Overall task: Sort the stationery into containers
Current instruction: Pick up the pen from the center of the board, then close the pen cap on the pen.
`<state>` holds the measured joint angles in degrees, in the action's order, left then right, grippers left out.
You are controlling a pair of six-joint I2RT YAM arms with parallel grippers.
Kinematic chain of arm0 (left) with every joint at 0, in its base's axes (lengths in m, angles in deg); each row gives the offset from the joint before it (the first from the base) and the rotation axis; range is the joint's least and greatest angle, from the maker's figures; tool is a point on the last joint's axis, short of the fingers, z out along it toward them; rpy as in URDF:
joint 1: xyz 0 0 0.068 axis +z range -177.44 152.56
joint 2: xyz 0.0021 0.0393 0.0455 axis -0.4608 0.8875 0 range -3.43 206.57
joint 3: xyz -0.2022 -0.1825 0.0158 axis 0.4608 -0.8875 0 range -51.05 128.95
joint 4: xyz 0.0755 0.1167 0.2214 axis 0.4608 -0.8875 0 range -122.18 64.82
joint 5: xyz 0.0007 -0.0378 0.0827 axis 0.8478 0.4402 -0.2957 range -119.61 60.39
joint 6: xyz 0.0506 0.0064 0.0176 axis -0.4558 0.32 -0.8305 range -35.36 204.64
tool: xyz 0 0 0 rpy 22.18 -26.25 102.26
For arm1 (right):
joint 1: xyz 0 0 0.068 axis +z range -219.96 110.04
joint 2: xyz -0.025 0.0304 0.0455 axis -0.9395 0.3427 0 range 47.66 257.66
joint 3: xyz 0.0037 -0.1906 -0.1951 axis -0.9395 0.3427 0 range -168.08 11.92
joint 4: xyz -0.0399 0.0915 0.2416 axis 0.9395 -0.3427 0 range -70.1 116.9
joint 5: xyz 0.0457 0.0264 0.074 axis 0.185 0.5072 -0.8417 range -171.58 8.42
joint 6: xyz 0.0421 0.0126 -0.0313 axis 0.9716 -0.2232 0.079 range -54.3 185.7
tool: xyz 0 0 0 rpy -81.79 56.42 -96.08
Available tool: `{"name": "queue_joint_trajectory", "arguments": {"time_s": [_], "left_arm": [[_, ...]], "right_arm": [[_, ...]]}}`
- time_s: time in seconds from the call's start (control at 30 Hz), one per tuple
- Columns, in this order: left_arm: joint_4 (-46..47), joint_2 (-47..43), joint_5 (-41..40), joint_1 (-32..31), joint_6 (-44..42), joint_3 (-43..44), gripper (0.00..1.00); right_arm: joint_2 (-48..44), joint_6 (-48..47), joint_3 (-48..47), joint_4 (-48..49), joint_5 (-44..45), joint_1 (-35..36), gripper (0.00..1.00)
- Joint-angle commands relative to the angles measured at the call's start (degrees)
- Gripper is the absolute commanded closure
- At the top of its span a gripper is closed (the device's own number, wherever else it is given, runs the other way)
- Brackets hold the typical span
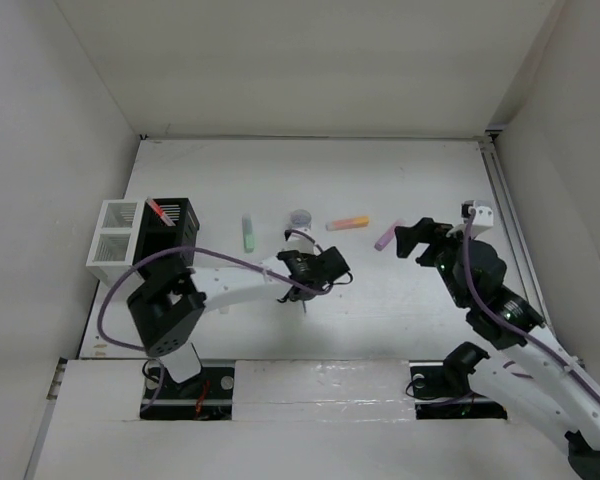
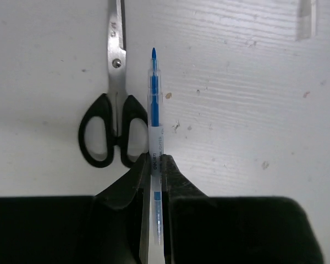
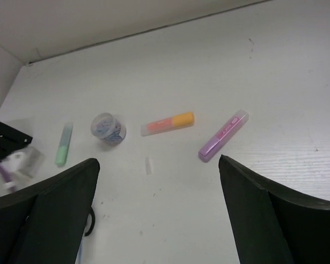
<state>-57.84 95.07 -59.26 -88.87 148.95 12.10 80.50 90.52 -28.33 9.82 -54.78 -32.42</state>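
Left wrist: left tool [image 2: 154, 163] pinches blue pen [image 2: 153, 102], print illegible

a white table [image 1: 400, 170] fills the middle of the top view, boxed in by plain white walls [image 1: 310, 60] at the left, top and right of the frame. up close, small dark specks [image 2: 176, 127] dot its grained surface.

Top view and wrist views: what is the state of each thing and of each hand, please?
left hand: shut on blue pen
blue pen: held, not in a box
scissors: closed, lying flat
right hand: open, empty
purple highlighter: lying loose
orange highlighter: lying loose
green highlighter: lying loose
round tub: standing loose
black box: holds red pen
white box: looks empty
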Motion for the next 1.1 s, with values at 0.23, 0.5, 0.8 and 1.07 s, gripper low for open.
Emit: {"name": "queue_joint_trajectory", "arguments": {"time_s": [0.23, 0.5, 0.8, 1.07], "left_arm": [[2.9, -25.1, -2.5, -0.4, -19.8, -1.8, 1.0], [2.0, -36.8, -6.7, 4.4, -33.9, 1.3, 1.0], [5.0, -51.9, -5.8, 4.4, -46.4, -1.4, 1.0], [13.1, -64.1, 3.3, 4.4, -48.4, -10.7, 1.0]], "right_arm": [[17.9, -4.0, -0.3, 12.2, -11.2, -4.9, 0.06], [37.4, -11.6, -9.8, 13.8, -18.7, -4.3, 0.07], [54.2, -12.7, -22.0, 5.4, -12.2, 2.4, 0.12], [63.3, -10.2, -25.0, 4.2, -11.3, 4.3, 0.18]]}}
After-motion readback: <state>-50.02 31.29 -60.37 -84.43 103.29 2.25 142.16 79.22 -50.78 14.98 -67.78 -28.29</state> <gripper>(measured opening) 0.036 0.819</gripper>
